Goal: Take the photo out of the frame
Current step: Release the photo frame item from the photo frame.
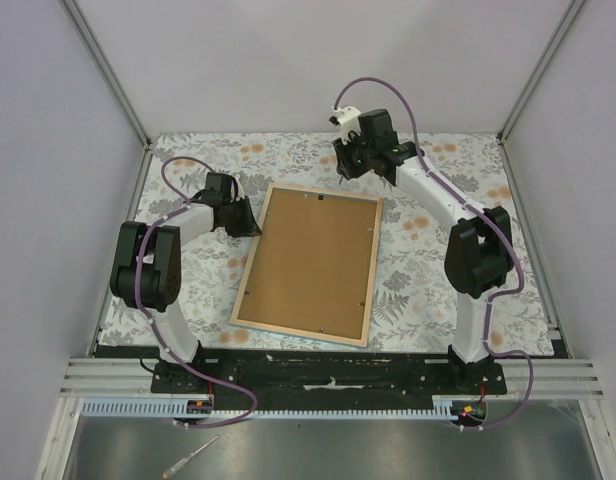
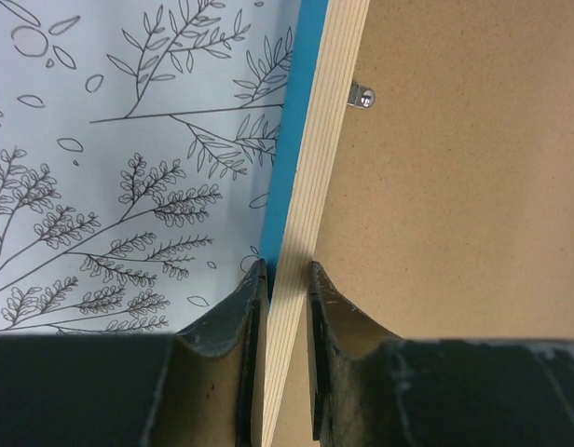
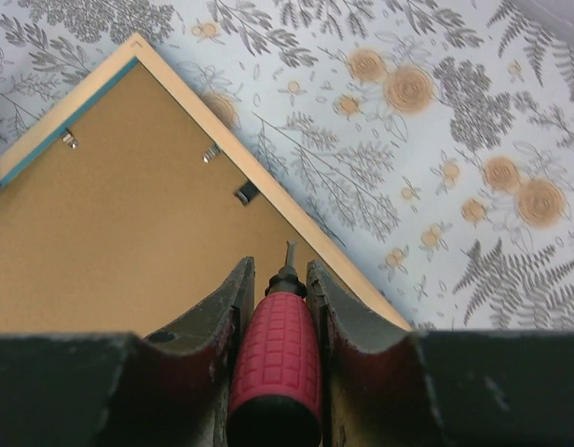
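Screwdriver (image 3: 278, 363) clamped in your right end effector (image 3: 280, 270) may skid off a clip (image 3: 211, 153), gouging the frame (image 2: 310, 186) your left end effector (image 2: 287, 275) pinches.

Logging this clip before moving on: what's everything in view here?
frame: one, wood-coloured back, blue side, face down mid-table
photo: one, only its brown board back shows, inside the frame
clips: several, silver, along the frame's inner edge
screwdriver: one, red and black handle, tip by the frame's far rail
thin tool: one, pale, on the metal ledge
table cover: one, grey floral, orange blooms
left gripper: black, closed on the frame's left rail
right gripper: black, closed on the screwdriver
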Robot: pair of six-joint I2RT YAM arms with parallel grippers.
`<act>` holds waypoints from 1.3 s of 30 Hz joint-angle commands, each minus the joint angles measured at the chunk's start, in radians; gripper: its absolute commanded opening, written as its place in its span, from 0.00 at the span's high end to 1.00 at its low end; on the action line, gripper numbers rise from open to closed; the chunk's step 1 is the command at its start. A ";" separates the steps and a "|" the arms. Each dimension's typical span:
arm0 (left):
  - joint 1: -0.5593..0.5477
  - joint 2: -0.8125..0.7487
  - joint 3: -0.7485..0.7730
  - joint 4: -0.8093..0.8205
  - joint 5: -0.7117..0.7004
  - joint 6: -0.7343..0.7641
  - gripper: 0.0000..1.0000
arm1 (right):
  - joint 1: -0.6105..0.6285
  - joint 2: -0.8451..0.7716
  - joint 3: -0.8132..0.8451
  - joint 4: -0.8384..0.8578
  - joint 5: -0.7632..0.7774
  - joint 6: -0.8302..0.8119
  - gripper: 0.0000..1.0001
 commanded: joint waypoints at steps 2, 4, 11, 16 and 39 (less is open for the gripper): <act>0.001 -0.057 -0.034 0.019 0.053 -0.079 0.92 | 0.064 0.107 0.157 0.083 0.090 -0.023 1.00; 0.001 -0.070 -0.038 0.030 0.059 -0.084 0.85 | 0.081 0.146 0.212 0.075 0.093 -0.021 1.00; 0.003 -0.060 -0.020 0.036 0.047 -0.072 0.53 | 0.135 0.252 0.318 0.041 0.087 -0.003 1.00; 0.003 -0.060 -0.018 0.049 0.025 -0.066 0.41 | 0.145 0.273 0.334 0.035 0.056 0.015 1.00; 0.003 -0.027 -0.057 0.096 -0.001 -0.061 0.46 | 0.187 0.390 0.441 -0.014 0.050 0.069 1.00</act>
